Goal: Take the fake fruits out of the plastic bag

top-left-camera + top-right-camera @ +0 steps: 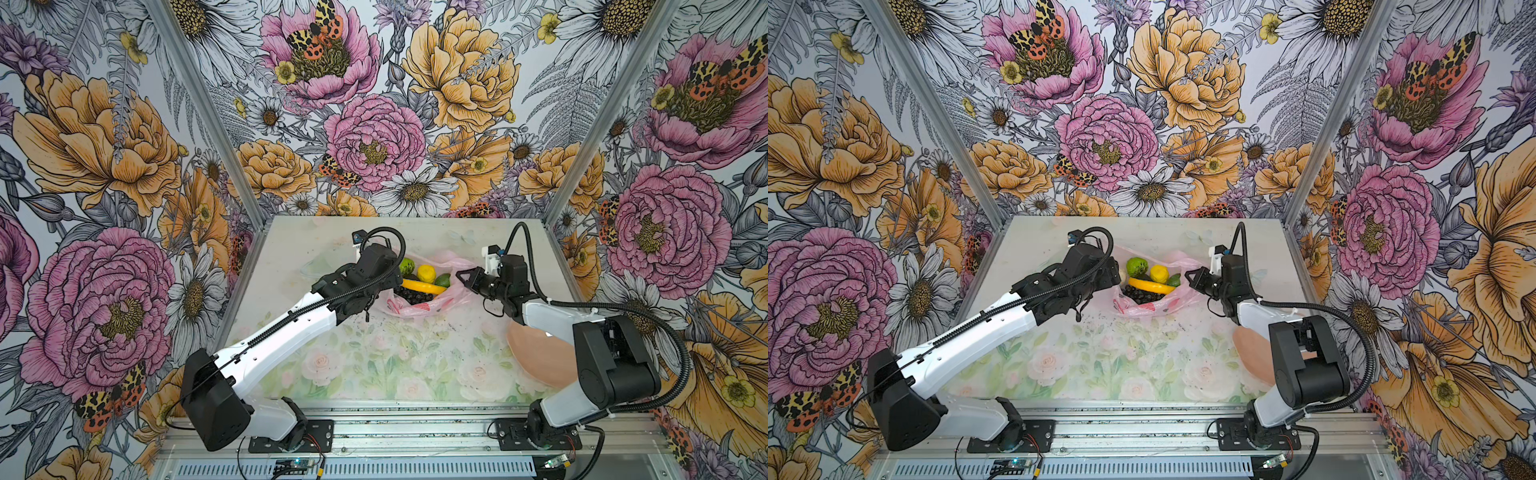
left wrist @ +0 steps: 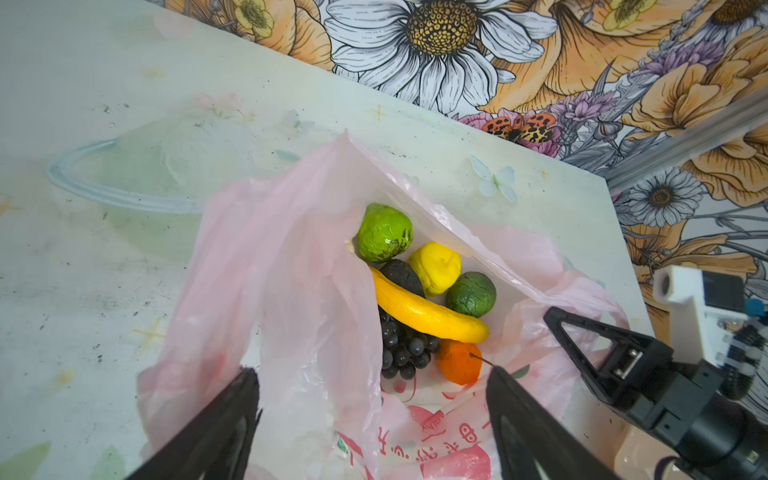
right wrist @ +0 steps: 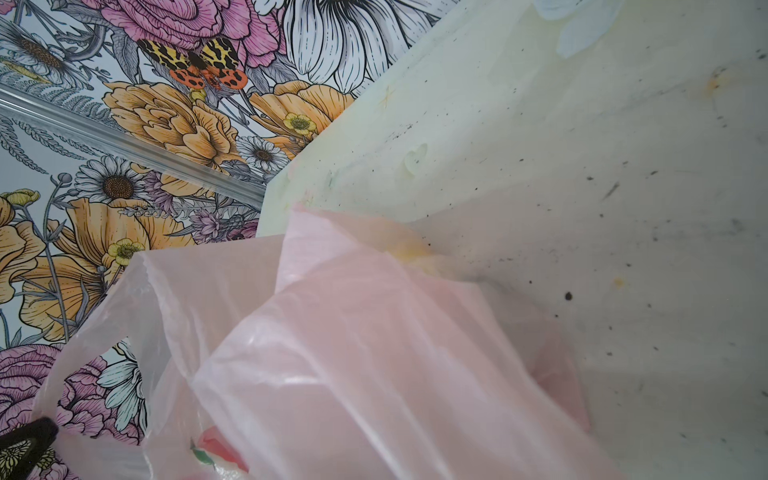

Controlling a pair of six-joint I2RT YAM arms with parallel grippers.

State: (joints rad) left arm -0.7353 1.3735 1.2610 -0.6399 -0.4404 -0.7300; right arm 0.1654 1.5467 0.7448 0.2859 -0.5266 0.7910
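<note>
The plastic bag [image 2: 291,266] lies open at the back middle of the table [image 1: 374,365], pale pink with red print. Inside it lie the fake fruits: a lime-green round one [image 2: 384,232], a lemon [image 2: 436,268], a blackish piece [image 2: 401,276], a dark green one [image 2: 471,294], a banana [image 2: 428,311], grapes [image 2: 403,349] and a tangerine [image 2: 457,361]. My left gripper [image 2: 372,374] hangs open over the bag's near side, with loose film rising between its fingers. My right gripper [image 1: 461,276] is shut on the bag's right rim and holds it up. In the right wrist view the film hides its jaws.
A peach-pink plate [image 1: 536,357] lies at the right, partly under my right arm. A faint ringed planet is printed on the table just left of the bag. Flowered walls close in the table at the back and both sides.
</note>
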